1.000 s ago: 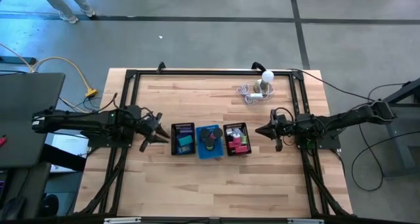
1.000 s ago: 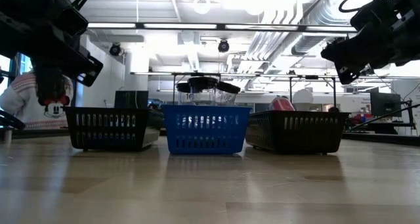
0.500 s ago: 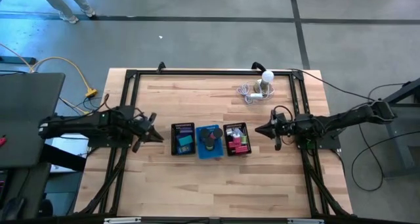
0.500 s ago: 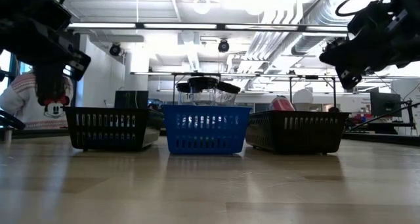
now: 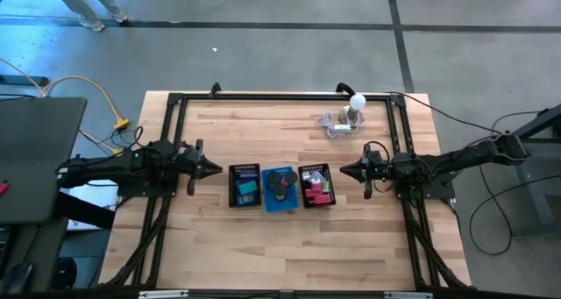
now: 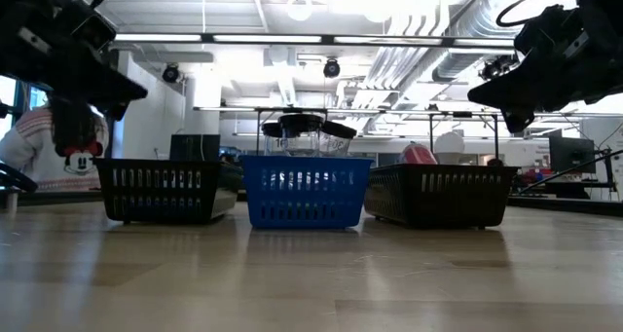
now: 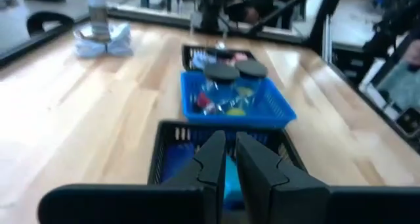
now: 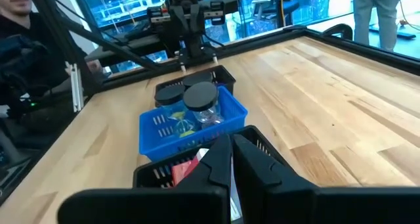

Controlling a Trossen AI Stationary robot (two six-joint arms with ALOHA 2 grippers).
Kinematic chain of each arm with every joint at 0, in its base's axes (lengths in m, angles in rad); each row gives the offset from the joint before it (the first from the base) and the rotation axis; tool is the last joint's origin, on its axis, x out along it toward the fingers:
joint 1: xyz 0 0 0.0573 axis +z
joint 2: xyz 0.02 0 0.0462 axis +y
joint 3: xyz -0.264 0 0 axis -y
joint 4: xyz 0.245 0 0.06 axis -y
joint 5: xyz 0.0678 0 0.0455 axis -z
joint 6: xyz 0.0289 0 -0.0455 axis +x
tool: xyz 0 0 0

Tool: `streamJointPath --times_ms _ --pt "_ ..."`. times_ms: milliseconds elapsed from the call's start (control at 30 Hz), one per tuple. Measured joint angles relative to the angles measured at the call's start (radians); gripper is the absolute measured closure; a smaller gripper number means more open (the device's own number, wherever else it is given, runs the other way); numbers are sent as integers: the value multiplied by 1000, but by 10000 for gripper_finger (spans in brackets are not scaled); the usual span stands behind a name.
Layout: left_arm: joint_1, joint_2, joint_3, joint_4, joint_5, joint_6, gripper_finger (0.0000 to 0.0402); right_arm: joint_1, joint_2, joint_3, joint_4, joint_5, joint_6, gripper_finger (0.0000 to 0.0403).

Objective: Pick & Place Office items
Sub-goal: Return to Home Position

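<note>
Across the middle of the wooden table (image 5: 263, 246) three small bins stand in a row, close side by side: a left black mesh bin (image 6: 165, 191), a blue bin (image 6: 307, 191) between, and a right black mesh bin (image 6: 438, 196); the office items lie inside them. The left bin holds a teal block (image 5: 248, 187) with a purple block (image 5: 245, 170) at its far end; the blue bin holds three black-lidded clear jars (image 8: 200, 96), upright and rising above its rim, with small yellow and red bits beneath them; the right bin holds red and pink blocks (image 5: 313, 189); any labels on these things are too small to read.

Left of the row, the left gripper (image 5: 215, 168) hangs above the table, pointing at the left black bin and apart from it; its fingers are drawn almost together, only a thin slit between them, and grip nothing. Right of the row, the right gripper (image 5: 344, 170) points at the right black bin, likewise raised and apart from it; its fingers too are nearly closed on nothing.

Toward the far right corner stands a white round bulb (image 5: 356, 102) with a coiled white cable (image 5: 333, 124) beside it, well apart from the bins. Beyond the table a person (image 6: 68, 142) wears a white-and-red top bearing a cartoon mouse figure.
</note>
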Motion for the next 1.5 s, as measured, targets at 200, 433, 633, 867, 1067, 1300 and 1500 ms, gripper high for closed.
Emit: streamJointPath --times_ms 200,433,633,867,1067,1300,1500 --pt "-38 6 -26 119 2 13 369 0 0 -1 0 0 -5 399" --pt "-86 7 -32 166 -199 29 369 0 0 -1 54 1 -109 399" --pt "-98 7 -42 186 -295 43 369 -1 0 -1 70 4 -199 399" --pt "-99 57 -56 192 -240 62 369 -1 0 -2 57 4 -209 400" --pt "-85 106 -60 220 -251 156 369 -1 0 -2 24 4 -212 400" --pt "-79 122 -60 239 -254 208 369 -1 0 -2 -34 0 -209 400" --pt "-79 122 -60 247 -254 201 369 -1 0 -2 -40 0 -209 400"
